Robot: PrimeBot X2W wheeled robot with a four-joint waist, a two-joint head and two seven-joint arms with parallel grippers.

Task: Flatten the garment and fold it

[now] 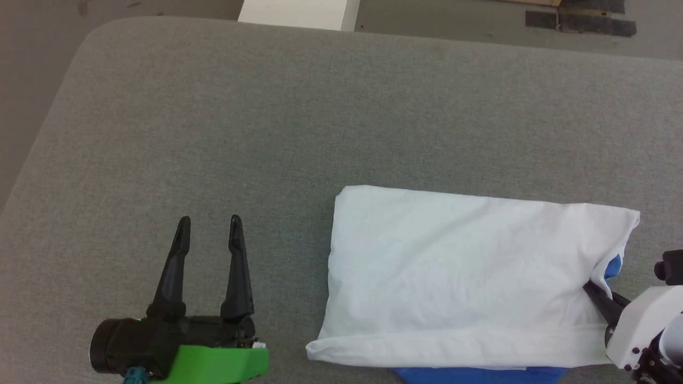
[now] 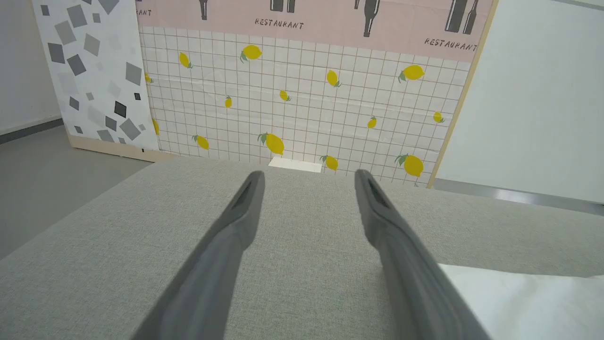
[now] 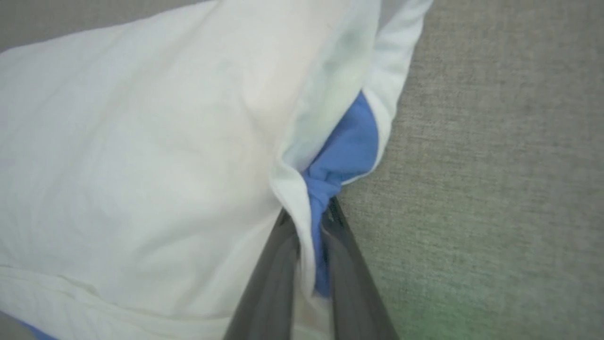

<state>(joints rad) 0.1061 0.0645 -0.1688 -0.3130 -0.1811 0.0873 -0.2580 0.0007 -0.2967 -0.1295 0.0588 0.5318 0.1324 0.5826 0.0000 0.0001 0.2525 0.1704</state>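
Observation:
The garment [image 1: 459,272] lies folded into a white rectangle on the grey padded table [image 1: 267,133], right of centre, with blue fabric peeking out at its right end and under its near edge. My right gripper [image 1: 591,290] is at the garment's right end, shut on its white and blue layers. In the right wrist view the two dark fingers pinch the bunched white and blue cloth of the garment [image 3: 141,156] at the right gripper [image 3: 309,217]. My left gripper [image 1: 209,221] rests open over bare table, left of the garment. The left wrist view has the left gripper [image 2: 309,177] with jaws apart and a garment corner [image 2: 528,302].
The table's rounded far-left corner and left edge drop to the floor [image 1: 32,64]. A white box [image 1: 299,13] stands beyond the far edge. A lemon-patterned panel [image 2: 302,94] rises behind the table in the left wrist view.

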